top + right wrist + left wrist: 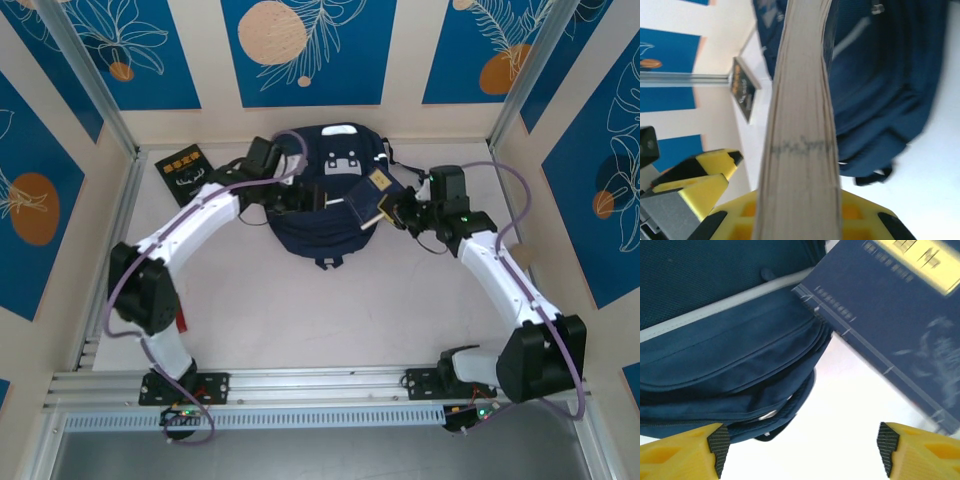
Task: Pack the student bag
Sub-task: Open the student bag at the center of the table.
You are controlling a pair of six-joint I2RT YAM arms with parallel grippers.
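Navy student bag [325, 190], white stripe, flat on table (far centre)

The student bag [715, 355] is matt navy woven cloth with a smoother pale strip [715, 310]. The book [800, 125] shows rough paper page edges; the fingers [675, 457] of the left pincer [799, 450] are yellow plastic with dark ribbed pads [718, 442].

a: what colour is the student bag [310, 235]?
b: dark navy, white stripe, white-grey patches.
a: navy book [368, 200]?
b: yellow label, cream page edges.
a: wall panels [300, 50]?
b: blue, white leaf outlines, orange discs.
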